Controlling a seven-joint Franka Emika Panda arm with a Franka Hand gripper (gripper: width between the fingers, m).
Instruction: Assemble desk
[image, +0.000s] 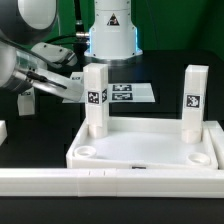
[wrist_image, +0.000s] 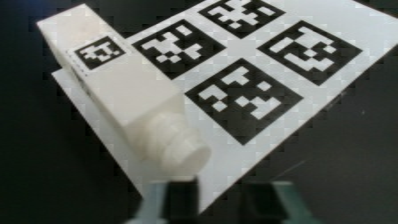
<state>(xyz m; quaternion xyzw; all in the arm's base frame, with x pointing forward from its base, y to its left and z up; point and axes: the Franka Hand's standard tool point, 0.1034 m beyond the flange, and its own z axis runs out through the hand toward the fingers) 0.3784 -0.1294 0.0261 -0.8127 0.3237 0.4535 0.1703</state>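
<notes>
The white desk top (image: 150, 150), a rimmed tray with round corner sockets, lies in the foreground of the exterior view. Two tagged legs stand upright in it, one (image: 95, 98) at its far left corner and one (image: 195, 98) at its far right corner. A third leg (wrist_image: 116, 95) lies flat along the edge of the marker board (wrist_image: 267, 70), its tag at the far end and its round peg end toward my fingers. My gripper (wrist_image: 222, 206) hovers just short of that peg end. Its jaws stand slightly apart and hold nothing. In the exterior view the gripper (image: 55, 80) reaches in from the left.
A long low white rail (image: 100, 182) runs across the front of the table, just before the desk top. The marker board (image: 130, 92) lies behind the desk top. The robot's white base (image: 110, 30) stands at the back. The table surface is black.
</notes>
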